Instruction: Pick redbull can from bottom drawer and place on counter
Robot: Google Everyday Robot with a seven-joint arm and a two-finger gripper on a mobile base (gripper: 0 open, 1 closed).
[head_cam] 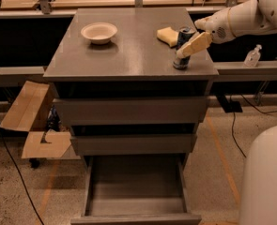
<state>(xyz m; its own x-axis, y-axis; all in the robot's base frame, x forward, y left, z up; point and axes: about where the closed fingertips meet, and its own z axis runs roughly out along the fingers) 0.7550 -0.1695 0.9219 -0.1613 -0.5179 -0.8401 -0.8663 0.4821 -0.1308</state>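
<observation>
Resting on counter: redbull can (185, 33), upright, at 4 o'clock on the counter (128, 55), near the front right corner.
Gripper: gripper (182, 50) reaching in from 2 o'clock; one pale finger laid across the can's front, the other hidden behind it; fully open around the can.
Step in hand: release, by judgement; can out of the drawer, base seemingly down on the top.
Doing it well: part both sides evenly so as not to tip a slim can; lift clear of the rim first, then back away toward 2 o'clock.
Hazard: counter edge close at 4 o'clock; a nudge that way risks a fall.
Neighbour: yellow sponge-like block (167, 35), just beside the can at 10 o'clock.
Bowl: white bowl (99, 32), at 9 o'clock of the can, well apart.
Bottom drawer: bottom drawer (135, 218), at 6 o'clock below the counter, pulled open, nothing visible inside.
</observation>
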